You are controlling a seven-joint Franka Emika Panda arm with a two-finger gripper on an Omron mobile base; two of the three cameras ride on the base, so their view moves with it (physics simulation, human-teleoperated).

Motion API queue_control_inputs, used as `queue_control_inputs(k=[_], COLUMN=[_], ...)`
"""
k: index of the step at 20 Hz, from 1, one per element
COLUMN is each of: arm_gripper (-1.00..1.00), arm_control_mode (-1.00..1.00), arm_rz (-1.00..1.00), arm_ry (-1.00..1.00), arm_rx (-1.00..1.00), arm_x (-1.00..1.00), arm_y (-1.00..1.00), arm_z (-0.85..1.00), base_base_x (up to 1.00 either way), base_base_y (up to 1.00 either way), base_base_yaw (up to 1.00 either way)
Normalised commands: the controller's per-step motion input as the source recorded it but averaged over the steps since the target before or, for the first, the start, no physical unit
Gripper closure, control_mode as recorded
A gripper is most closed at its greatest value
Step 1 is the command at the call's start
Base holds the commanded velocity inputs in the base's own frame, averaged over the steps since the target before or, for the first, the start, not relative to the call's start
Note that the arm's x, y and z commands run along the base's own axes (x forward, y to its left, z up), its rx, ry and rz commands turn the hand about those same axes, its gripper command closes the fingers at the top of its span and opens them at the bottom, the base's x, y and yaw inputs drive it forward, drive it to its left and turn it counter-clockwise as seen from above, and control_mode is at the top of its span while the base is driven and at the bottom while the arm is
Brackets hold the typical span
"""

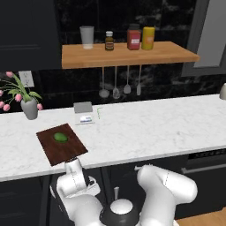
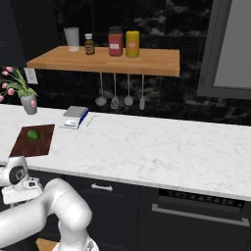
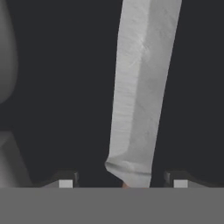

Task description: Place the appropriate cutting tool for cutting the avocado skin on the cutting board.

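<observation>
Left base view: The cutting board (image 1: 61,144) lies flat on the white marble surface (image 1: 145,128), near its front edge and towards the left. The avocado (image 1: 61,137) rests on the board, roughly at its centre, so the board is ready to receive the tool. A grey vase (image 1: 30,108) of pink flowers stands behind the board to the left, and a small grey block (image 1: 83,108) sits further back. A wooden wall shelf (image 1: 128,54) above carries a cup, a bottle and two jars, with utensils hanging below it. The arm is folded low, its hand below the front edge of the surface, just under the board.

Right base view: The cutting board (image 2: 34,139) and avocado (image 2: 33,134) appear at far left, the fruit towards the board's back. The robot's hand sits at the left margin, below surface level and in front of the dark cabinets, which suggests the tool is stored or reached for beneath the surface (image 2: 147,147), not on it.

Hand view: The knife (image 3: 140,96) has its silver-grey blade running up the frame from between the gripper (image 3: 119,183) tips, with a sliver of orange handle at the very bottom. The fingers (image 3: 65,183) stand apart on either side of the handle end, with visible gaps to it. Whether they grip the knife cannot be told; judged from the gaps, the grasp is not yet made. The knife remains off the board.
</observation>
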Motion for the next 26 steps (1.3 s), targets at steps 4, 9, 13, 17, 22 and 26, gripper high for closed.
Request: queue_control_inputs(k=[4, 9, 13, 17, 22, 26], arm_gripper=[1.00, 1.00, 1.00, 1.00, 1.00, 1.00], arm_control_mode=[-1.00, -1.00, -1.00, -1.00, -1.00, -1.00], arm_rz=[-0.03, -0.02, 0.00, 0.00, 0.00, 0.00], arm_ry=[0.00, 0.00, 0.00, -0.02, -0.09, -0.15], arm_rx=[0.00, 0.00, 0.02, 0.06, 0.09, 0.05], arm_x=[-0.26, -0.73, -0.90, -0.34, 0.00, -0.19], arm_y=[0.00, -0.02, -0.18, -0.33, -0.48, -0.18], arm_z=[-0.47, -0.52, -0.47, -0.06, 0.00, 0.04], base_base_x=[0.00, 0.00, 0.00, 0.00, 0.00, 0.00], base_base_y=[0.00, 0.00, 0.00, 0.00, 0.00, 0.00], base_base_yaw=[0.00, 0.00, 0.00, 0.00, 0.00, 0.00])
